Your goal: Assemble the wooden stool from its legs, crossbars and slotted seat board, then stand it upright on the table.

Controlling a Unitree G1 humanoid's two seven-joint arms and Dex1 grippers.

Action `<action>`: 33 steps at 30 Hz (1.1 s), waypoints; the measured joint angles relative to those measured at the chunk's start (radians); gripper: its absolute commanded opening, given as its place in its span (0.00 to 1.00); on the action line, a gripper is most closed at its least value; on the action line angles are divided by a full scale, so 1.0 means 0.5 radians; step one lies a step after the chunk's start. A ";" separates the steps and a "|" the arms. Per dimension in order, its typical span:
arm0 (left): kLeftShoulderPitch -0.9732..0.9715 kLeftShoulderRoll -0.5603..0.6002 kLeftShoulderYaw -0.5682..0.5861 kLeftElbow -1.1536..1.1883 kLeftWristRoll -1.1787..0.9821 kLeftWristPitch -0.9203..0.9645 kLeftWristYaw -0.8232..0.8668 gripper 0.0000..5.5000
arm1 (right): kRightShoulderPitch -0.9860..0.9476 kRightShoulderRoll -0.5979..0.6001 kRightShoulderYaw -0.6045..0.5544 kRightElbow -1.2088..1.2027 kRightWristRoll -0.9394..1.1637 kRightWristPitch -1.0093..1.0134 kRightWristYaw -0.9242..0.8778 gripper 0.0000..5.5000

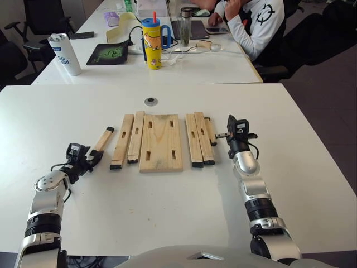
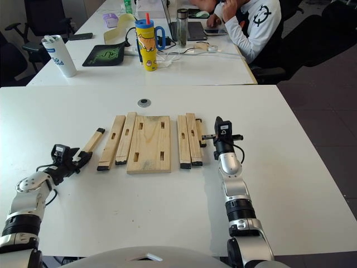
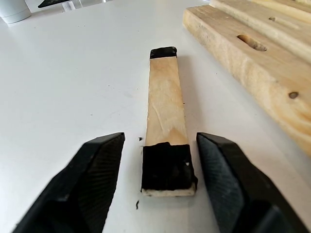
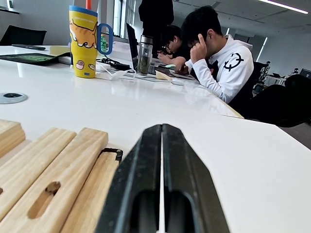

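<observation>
The slotted seat board [image 1: 161,142] is laid flat on the white table [image 1: 67,111], with legs [image 1: 128,139] set at both sides. A crossbar [image 1: 102,139] has its black end straddled by the spread left gripper [image 1: 92,159]. The right gripper [image 4: 162,145] is pressed together. On the desk behind, a yellow cup [image 1: 151,43] is stood, a straw in it.

We see the seat board [image 1: 161,142] lying flat, a pale wooden rectangle with four narrow slots, two along each long side. We place all the other parts from it.

Just beside its left edge lie the inner left leg [image 1: 135,137] and the outer left leg [image 1: 122,141]. They are long flat slats, close together, with slots and dark near ends. Further left, apart from them, lies the left crossbar [image 1: 104,139], short, black at both ends and slightly tilted.

To the right of the board lie the inner right leg [image 1: 193,139] and the outer right leg [image 1: 204,137], side by side. The shorter right crossbar [image 1: 210,131] lies against the outer one.
</observation>
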 measured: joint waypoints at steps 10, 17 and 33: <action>-0.010 -0.015 0.005 -0.001 -0.066 0.064 -0.043 0.25 | -0.007 0.000 0.000 0.029 -0.001 -0.008 -0.002 0.00; 0.000 -0.049 0.040 -0.076 -0.175 0.188 -0.042 0.25 | -0.045 -0.013 -0.003 0.046 0.001 -0.016 -0.002 0.00; -0.041 -0.311 -0.289 -1.229 -0.167 0.250 0.164 0.25 | -0.265 0.093 -0.125 -0.628 1.456 1.680 0.684 0.37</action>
